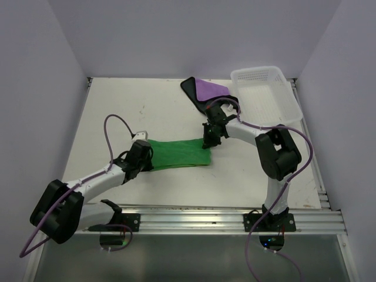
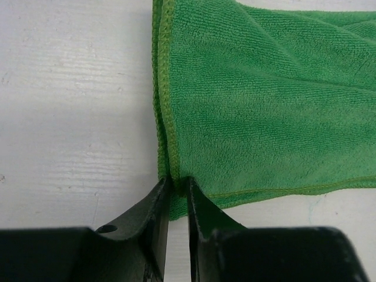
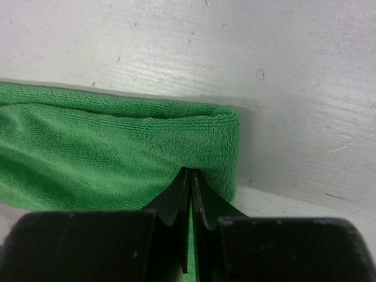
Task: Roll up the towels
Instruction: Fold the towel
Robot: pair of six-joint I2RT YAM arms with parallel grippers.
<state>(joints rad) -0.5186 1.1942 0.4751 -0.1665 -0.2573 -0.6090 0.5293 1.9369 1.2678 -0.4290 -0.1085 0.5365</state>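
Two grippers, one cloth between them.

- Green towel [image 1: 179, 153]: folded into a strip at mid-table [image 1: 147, 111], with its long axis running left to right across the arms' front.
- Left gripper [image 1: 148, 155]: at the strip's left end, jaws nearly closed on the stitched hem at the corner.
- Right gripper [image 1: 208, 141]: at the strip's right end, jaws pressed together on the folded edge.
- Purple towel [image 1: 208, 89]: at the far side, just left of the white lattice basket [image 1: 258, 71], nearer the right arm.

Judgement: rolling must travel along the strip's length, one end toward the other.
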